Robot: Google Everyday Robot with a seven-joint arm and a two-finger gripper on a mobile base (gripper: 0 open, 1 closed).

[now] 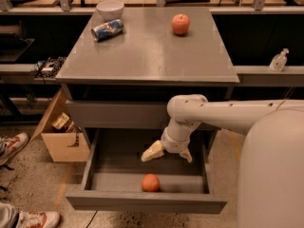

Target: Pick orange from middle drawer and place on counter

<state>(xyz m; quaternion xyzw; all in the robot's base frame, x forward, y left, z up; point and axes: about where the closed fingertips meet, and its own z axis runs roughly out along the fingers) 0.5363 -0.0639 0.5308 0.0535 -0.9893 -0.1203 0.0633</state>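
The gripper (169, 154) hung inside the open drawer (142, 202), over the middle of the tray, its fingers (153, 152) spread apart with nothing between them. The orange (150, 183) sat on the drawer floor close to the front wall, just below and slightly left of the gripper, and clear of the fingers. The arm (223, 114) reached in from the right, bending down at the wrist. Up on the counter (147, 51) an apple (180, 23) stood near the back. A can (107, 29) lay on its side at the back left, beside a bowl (109, 8). A cardboard box (61, 137) sat on the floor, left of the drawer.
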